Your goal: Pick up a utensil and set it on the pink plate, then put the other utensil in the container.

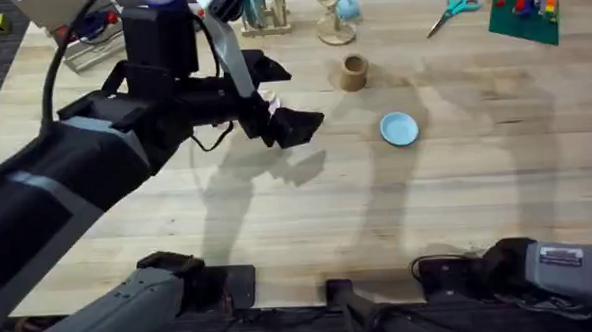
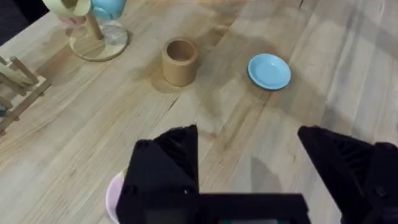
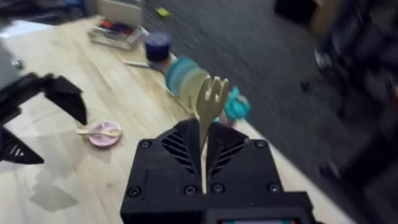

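The spoon (image 3: 99, 131) lies on the pink plate (image 3: 103, 135); the right gripper (image 3: 204, 163) clamps the fork (image 3: 208, 112) upright; the left gripper (image 2: 249, 165) hovers, jaws wide open; the container (image 1: 353, 71) stands at the blue plate's (image 1: 398, 128) eleven o'clock.

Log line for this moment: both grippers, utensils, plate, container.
left gripper open, above pink plate | spoon on pink plate | right gripper shut on fork | container empty, upright

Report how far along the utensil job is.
Done: the spoon-like utensil lies on the pink plate, and the left gripper is open above the table. In hand: the right gripper is shut on the fork. Left: dropping the fork into the tan container.
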`<action>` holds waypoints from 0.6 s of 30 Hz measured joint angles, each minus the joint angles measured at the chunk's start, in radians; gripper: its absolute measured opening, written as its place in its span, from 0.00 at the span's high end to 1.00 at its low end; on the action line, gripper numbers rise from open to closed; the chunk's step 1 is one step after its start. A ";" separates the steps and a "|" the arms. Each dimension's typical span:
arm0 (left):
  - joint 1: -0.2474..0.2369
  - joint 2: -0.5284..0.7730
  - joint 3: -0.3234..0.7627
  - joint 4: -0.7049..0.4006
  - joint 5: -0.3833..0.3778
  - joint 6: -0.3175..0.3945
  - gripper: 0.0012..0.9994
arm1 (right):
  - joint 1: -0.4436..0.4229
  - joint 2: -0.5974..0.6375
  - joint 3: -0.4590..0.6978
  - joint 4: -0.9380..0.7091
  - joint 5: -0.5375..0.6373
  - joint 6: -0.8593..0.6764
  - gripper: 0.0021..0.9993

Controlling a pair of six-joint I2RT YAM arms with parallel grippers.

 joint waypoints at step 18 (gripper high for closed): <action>0.000 0.000 0.000 0.000 0.000 0.000 0.03 | 0.029 0.267 0.002 0.312 -0.397 -0.034 0.97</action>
